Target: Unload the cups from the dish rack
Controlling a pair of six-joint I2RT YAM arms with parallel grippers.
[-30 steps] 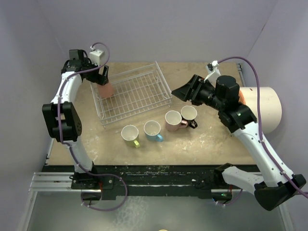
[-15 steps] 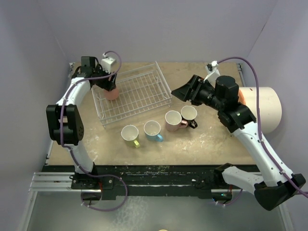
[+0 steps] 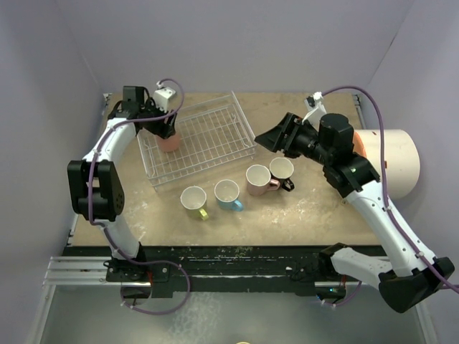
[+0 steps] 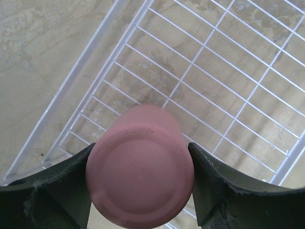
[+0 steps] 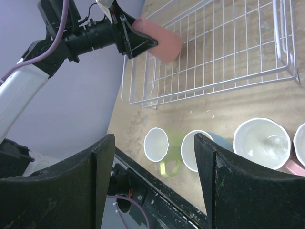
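Left fingers (image 4: 47,191) clenched on the coral cup (image 4: 140,183), held on its side over the far-left part of the dish rack (image 3: 204,166); right fingers (image 5: 100,186) spread, empty. Risk: the smooth cup may slip from this grasp or catch the rack wires.

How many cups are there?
5. Four stand beside the dish rack: yellow-green mug, light blue mug, pink mug, black mug. The left gripper holds the coral mug over it.
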